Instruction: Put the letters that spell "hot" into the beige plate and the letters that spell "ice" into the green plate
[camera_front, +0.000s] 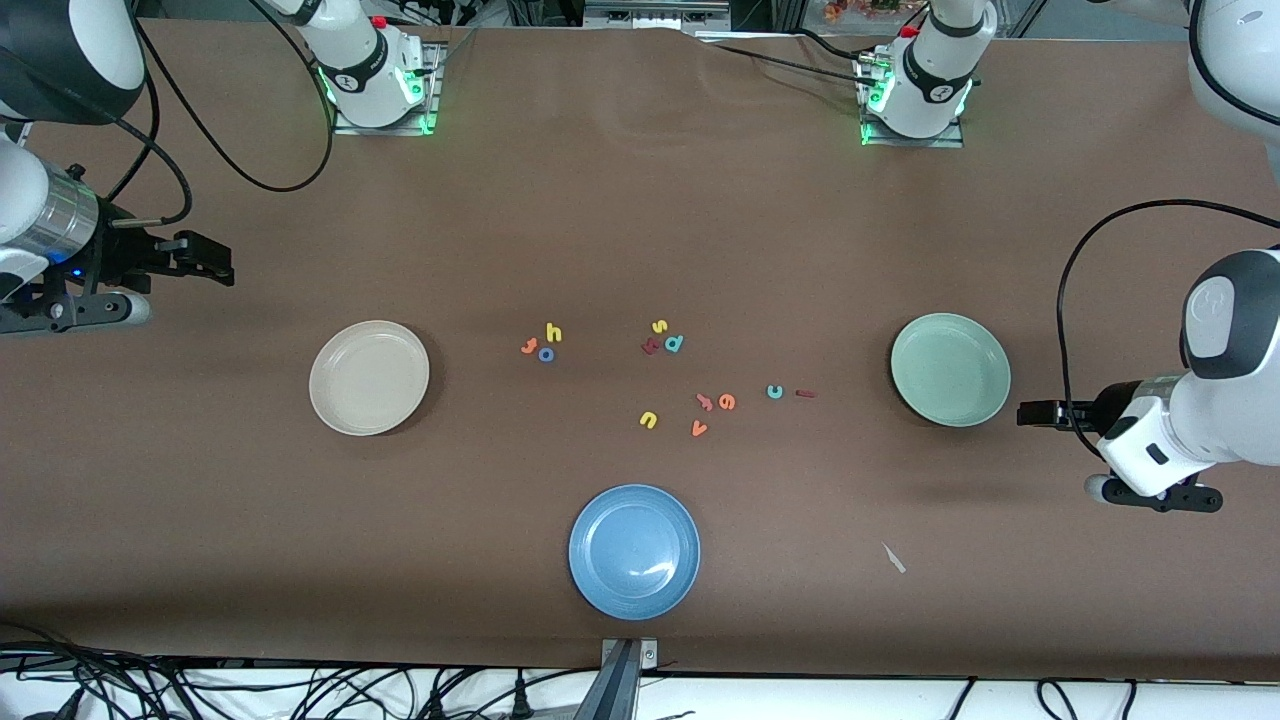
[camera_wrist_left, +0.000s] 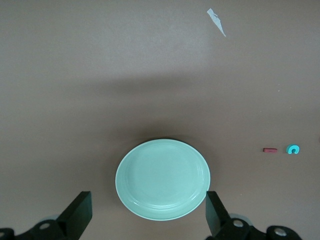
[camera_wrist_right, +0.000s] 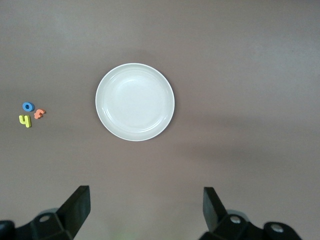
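Note:
The beige plate (camera_front: 369, 377) (camera_wrist_right: 135, 102) lies empty toward the right arm's end. Near the table's middle cluster the yellow h (camera_front: 553, 332) (camera_wrist_right: 25, 120), blue o (camera_front: 546, 354) (camera_wrist_right: 28, 106) and orange t (camera_front: 528, 346) (camera_wrist_right: 39, 114). The green plate (camera_front: 950, 368) (camera_wrist_left: 163, 179) lies empty toward the left arm's end. Beside it are the dark red i (camera_front: 805, 393) (camera_wrist_left: 270, 149) and teal c (camera_front: 775, 391) (camera_wrist_left: 293, 148), then the orange e (camera_front: 727, 402). My right gripper (camera_front: 222, 270) (camera_wrist_right: 145, 205) hangs open over bare table beside the beige plate. My left gripper (camera_front: 1025, 413) (camera_wrist_left: 147, 210) hangs open, empty, by the green plate's rim.
A blue plate (camera_front: 634, 551) sits nearest the front camera. Other loose letters lie mid-table: yellow s (camera_front: 659, 326), teal d (camera_front: 674, 343), yellow u (camera_front: 648, 420), orange v (camera_front: 699, 429). A white paper scrap (camera_front: 893, 558) (camera_wrist_left: 216, 22) lies near the front edge.

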